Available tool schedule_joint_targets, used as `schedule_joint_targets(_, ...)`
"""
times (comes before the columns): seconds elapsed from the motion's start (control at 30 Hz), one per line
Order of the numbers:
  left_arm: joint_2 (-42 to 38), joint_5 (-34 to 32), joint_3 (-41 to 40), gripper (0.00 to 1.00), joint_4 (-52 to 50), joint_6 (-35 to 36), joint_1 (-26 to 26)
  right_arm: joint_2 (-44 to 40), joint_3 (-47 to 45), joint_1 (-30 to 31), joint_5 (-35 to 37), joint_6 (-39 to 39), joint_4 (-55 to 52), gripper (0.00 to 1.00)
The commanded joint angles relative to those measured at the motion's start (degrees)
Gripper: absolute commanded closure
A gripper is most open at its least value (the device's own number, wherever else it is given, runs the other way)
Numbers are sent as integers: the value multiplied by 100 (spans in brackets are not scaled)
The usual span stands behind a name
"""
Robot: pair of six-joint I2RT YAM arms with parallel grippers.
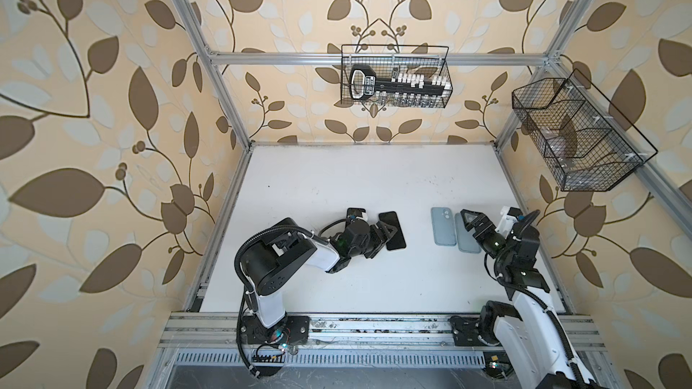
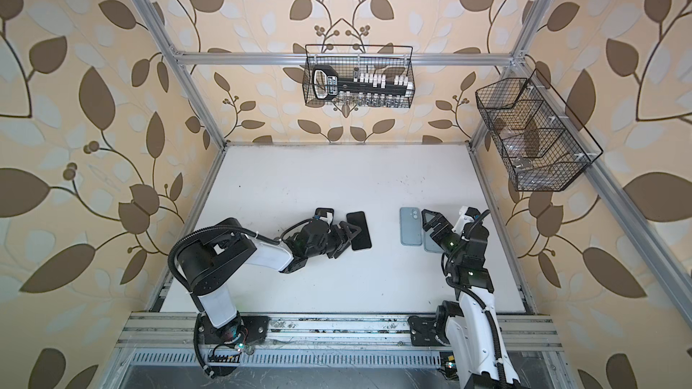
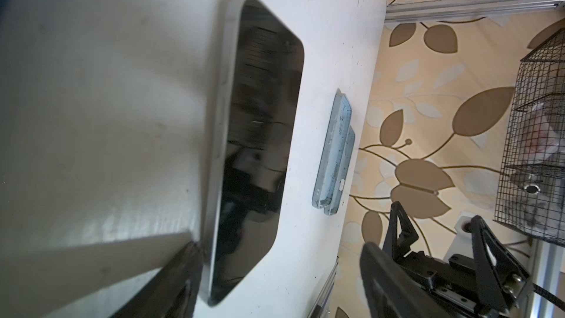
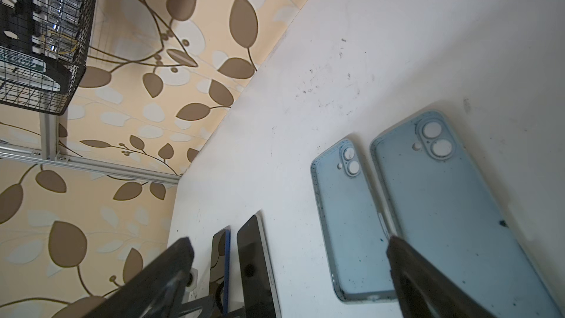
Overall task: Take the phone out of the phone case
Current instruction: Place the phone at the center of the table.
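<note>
Left gripper (image 1: 384, 238): near the centre in both top views, fingers spread wide either side of the phone's end, gripping nothing.
Phone (image 1: 390, 218): bare, dark screen up, flat on the white table (image 1: 374, 181).
Right gripper (image 1: 468, 224): right of centre, fingers wide apart, empty.
First phone case (image 1: 443, 227): blue, empty, well apart from the phone.
Second phone case (image 4: 443, 203): just beside the first, partly under the right gripper.
Wire basket (image 1: 395, 76): upper centre.

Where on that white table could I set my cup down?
The far half of the table, up to the rear wall, is bare. So are the gap between the black phone and the blue cases, and the near middle along the front rail. Crowded: right beside the phone and cases.
</note>
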Motion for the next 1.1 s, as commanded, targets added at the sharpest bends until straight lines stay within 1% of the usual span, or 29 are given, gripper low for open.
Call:
schedule_joint_targets(0.0,-287,-370,164,11,-1214,332,-128,-35,-87,-20,-75,-27,32,0)
schedule_joint_targets(0.03,-345,-427,213,8,-1397,386,-154,-44,-78,-24,-83,-35,18,0)
schedule_joint_targets(0.17,-566,-653,479,2,-2276,547,-244,-70,-64,-31,-82,-37,6,0)
schedule_joint_targets(0.33,-1074,-1100,1016,1,-3571,1131,-406,-62,14,-32,-66,-94,-49,0)
schedule_joint_targets(0.4,-1342,-1300,1296,1,-4186,1467,-415,-40,49,-32,-39,-140,-56,0)
schedule_joint_targets(0.5,-1768,-1792,1711,1,-4988,2149,-415,74,172,-64,-54,-244,-104,0)
schedule_joint_targets(0.53,-1835,-1929,1809,1,-5147,2383,-415,122,241,-76,-78,-276,-130,0)
schedule_joint_targets(0.57,-2121,-2127,1925,1,-5324,2697,-411,157,324,-104,-88,-339,-192,0)
schedule_joint_targets(0.6,-2241,-2296,2029,1,-5474,2972,-408,175,405,-122,-74,-383,-226,0)
schedule_joint_targets(0.67,-2462,-2717,2258,1,-5856,3336,-406,214,556,-156,-64,-469,-274,0)
schedule_joint_targets(0.77,-2719,-3150,2485,1,-6168,3910,-375,338,823,-178,-82,-638,-400,0)
schedule_joint_targets(0.83,-2893,-3258,2503,1,-6196,4178,-319,410,980,-186,-74,-731,-476,0)
schedule_joint_targets(1.07,-3435,-3135,2494,1,-6350,4642,65,578,1305,-130,-38,-837,-535,0)
